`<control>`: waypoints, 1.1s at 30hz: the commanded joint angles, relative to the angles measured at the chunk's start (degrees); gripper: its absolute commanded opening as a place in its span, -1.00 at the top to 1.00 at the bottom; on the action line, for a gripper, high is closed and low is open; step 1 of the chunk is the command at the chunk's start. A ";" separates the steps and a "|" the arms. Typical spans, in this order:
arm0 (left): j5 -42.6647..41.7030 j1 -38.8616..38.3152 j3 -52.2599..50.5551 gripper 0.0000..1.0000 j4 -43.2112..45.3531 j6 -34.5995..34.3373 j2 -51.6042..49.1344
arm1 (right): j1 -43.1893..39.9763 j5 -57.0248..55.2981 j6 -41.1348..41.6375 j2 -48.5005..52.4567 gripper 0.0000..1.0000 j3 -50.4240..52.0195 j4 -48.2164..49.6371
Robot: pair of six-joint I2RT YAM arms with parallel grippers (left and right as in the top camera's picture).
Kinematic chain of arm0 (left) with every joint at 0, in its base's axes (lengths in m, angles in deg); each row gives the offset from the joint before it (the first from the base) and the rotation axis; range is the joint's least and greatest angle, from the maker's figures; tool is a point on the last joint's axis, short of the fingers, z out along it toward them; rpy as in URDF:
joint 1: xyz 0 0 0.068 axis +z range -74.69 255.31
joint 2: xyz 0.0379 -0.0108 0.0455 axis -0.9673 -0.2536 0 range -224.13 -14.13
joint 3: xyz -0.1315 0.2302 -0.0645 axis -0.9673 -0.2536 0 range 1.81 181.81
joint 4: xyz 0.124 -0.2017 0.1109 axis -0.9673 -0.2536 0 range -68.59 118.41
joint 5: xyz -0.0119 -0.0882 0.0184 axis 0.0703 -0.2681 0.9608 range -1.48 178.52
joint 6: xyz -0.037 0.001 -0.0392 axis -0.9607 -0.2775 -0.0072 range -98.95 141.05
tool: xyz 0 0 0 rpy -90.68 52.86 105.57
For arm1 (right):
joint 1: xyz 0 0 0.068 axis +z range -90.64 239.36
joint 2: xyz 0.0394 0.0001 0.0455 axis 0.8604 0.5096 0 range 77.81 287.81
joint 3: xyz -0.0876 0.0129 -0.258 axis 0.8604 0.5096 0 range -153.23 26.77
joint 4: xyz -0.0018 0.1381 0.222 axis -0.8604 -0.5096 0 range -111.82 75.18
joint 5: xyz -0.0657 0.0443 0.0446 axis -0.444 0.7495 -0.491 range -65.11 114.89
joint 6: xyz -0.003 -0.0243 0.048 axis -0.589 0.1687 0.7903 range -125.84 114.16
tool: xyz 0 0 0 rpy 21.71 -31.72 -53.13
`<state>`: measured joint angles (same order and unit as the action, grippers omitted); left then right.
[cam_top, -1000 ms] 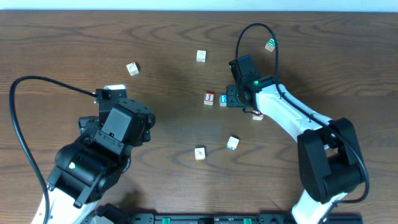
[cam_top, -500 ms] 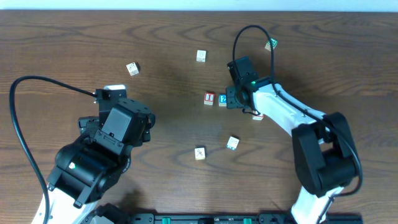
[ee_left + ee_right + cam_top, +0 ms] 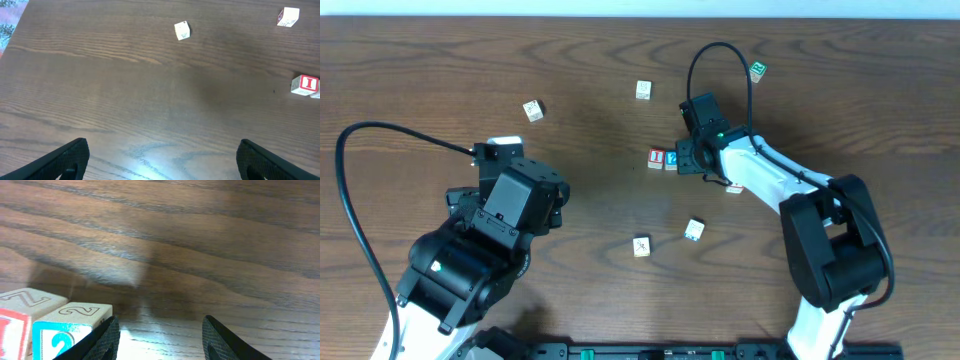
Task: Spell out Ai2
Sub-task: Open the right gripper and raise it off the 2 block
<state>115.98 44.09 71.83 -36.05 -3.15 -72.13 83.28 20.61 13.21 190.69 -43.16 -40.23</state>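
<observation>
A red "I" block point(image 3: 657, 158) and a blue "2" block point(image 3: 671, 159) sit side by side at mid table, touching. In the right wrist view the "2" block point(image 3: 75, 325) is at the lower left, with the red block point(image 3: 17, 322) just left of it. My right gripper point(image 3: 162, 342) is open and empty, low over the wood, its left finger against the side of the "2" block; overhead it point(image 3: 686, 160) is just right of the pair. My left gripper point(image 3: 165, 160) is open and empty, far to the left. No "A" block can be read.
Loose blocks lie at the top middle point(image 3: 643, 90), upper left point(image 3: 533, 110), top right point(image 3: 757, 70) and below centre point(image 3: 694, 230) point(image 3: 641, 246). A red-and-white block point(image 3: 734, 187) lies partly under the right arm. The left arm point(image 3: 485, 240) fills the lower left.
My right gripper has moved left, sliding the blue "2" block left until it touches the red "I" block. The left arm has not moved.
</observation>
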 commanded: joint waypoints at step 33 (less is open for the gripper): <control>2.56 0.17 1.42 -0.91 0.02 -0.70 0.37 | -5.53 -8.11 5.77 -23.30 -0.25 10.49 -11.87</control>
<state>117.47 44.09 71.94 -35.86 -3.15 -72.13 77.84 11.67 17.97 169.01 -36.51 -53.76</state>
